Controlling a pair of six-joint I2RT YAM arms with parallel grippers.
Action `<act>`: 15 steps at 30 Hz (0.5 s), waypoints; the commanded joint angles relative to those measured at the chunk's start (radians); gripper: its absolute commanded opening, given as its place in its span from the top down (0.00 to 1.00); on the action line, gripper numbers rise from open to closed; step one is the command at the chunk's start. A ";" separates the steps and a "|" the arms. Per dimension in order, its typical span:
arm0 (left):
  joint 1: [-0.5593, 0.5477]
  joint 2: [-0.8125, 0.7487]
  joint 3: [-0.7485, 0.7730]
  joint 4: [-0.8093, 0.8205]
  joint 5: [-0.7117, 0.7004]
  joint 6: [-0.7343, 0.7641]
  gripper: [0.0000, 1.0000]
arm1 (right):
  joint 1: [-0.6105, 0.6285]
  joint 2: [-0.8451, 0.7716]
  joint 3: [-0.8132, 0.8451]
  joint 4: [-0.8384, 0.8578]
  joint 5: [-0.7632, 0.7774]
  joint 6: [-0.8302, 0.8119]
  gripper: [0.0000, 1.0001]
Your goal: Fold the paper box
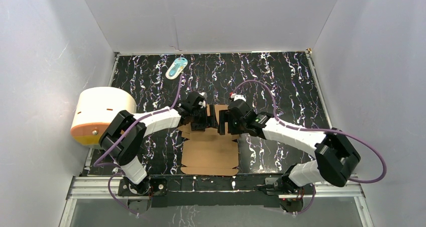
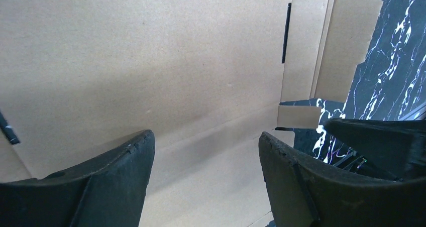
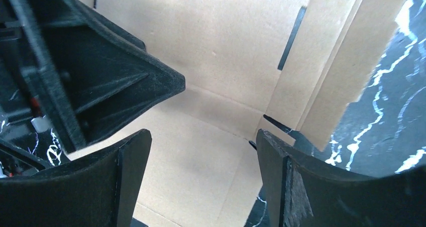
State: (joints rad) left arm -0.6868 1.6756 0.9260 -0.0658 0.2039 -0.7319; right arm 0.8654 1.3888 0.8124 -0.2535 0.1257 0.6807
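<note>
Two claws: left claw (image 1: 200, 119) and right claw (image 1: 224, 124), both with jaws apart, gripping nothing.
Sheet: paper box (image 1: 208, 154) lies on the counter (image 1: 281, 81), lower centre, long axis running up-frame.
Relation: both claws sit over its upper end, equally near.

Black marbled table (image 1: 281, 76): paper box (image 1: 209, 154), cylinder (image 1: 103, 114), packet (image 1: 176, 68).

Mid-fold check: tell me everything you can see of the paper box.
The box is a plain brown cardboard die-cut sheet, unfolded, with creases, slots and side flaps. Its near panel lies flat at the near middle of the black marbled table. The far end runs under the left tool and right tool, both open; whether they touch it, or the far panel is lifted, cannot be told.
</note>
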 commanded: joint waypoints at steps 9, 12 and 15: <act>0.191 -0.226 0.081 -0.219 -0.050 0.102 0.25 | -0.009 -0.088 0.104 -0.013 0.048 -0.280 0.08; 0.273 -0.275 0.079 -0.279 -0.056 0.141 0.25 | -0.014 -0.083 0.112 0.001 0.018 -0.352 0.07; 0.357 -0.299 0.078 -0.317 -0.036 0.185 0.25 | -0.018 -0.065 0.122 0.007 -0.001 -0.407 0.06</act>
State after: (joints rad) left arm -0.4156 1.4322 0.9825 -0.2737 0.1623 -0.6193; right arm 0.8562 1.3132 0.8783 -0.2813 0.1528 0.3878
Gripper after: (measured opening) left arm 0.747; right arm 0.939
